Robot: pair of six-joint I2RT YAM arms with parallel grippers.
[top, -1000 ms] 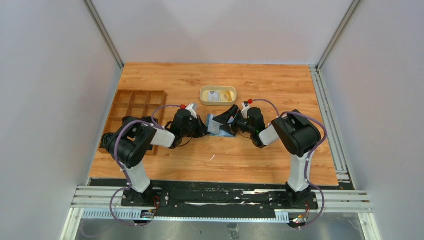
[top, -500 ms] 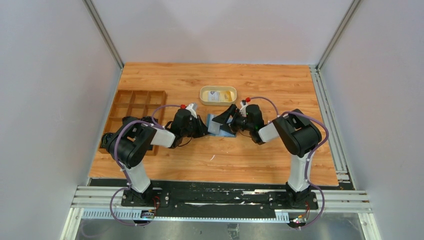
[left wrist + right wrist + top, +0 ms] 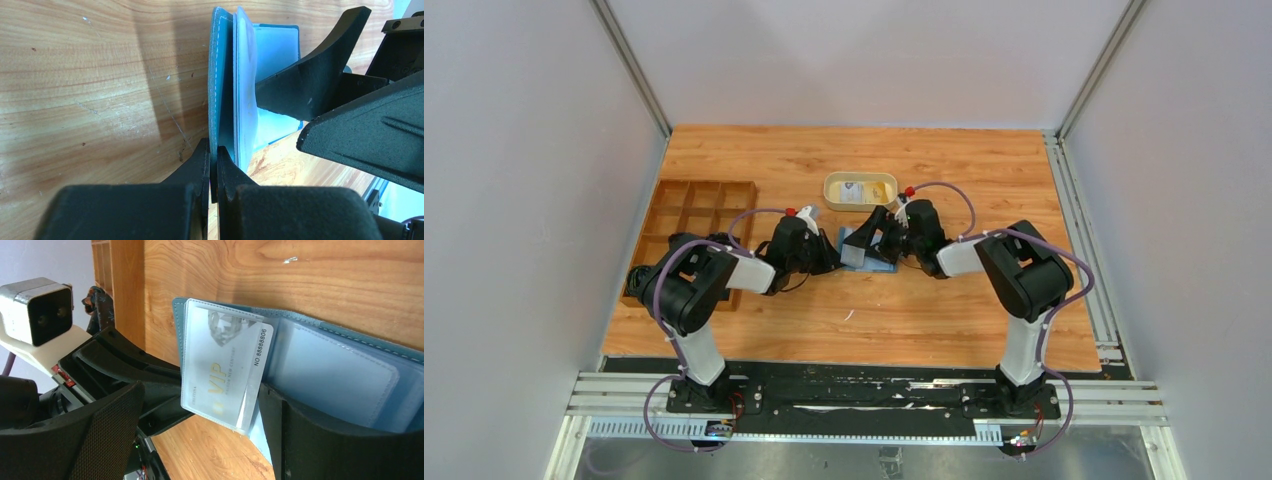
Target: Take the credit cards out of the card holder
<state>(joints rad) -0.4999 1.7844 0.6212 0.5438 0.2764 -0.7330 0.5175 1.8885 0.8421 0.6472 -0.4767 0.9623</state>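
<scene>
The teal-blue card holder (image 3: 867, 257) lies open on the table between the arms, its left cover stood on edge. My left gripper (image 3: 213, 161) is shut on that cover's (image 3: 219, 75) lower edge. A whitish credit card (image 3: 225, 360) with gold "VIP" print sits in a clear sleeve fanned up from the holder's pale blue pockets (image 3: 340, 375). My right gripper (image 3: 200, 400) is open and straddles that sleeve, one finger on each side, without pinching it. Its finger (image 3: 310, 85) presses against the sleeves in the left wrist view. Two pale cards (image 3: 861, 191) lie in the beige tray.
The oval beige tray (image 3: 832, 189) stands just behind the card holder. A brown wooden compartment box (image 3: 689, 215) sits at the left, close to the left arm. White walls and metal rails enclose the table.
My right gripper has stayed almost in place over the open card holder, still open. The left gripper has kept its hold and place.
</scene>
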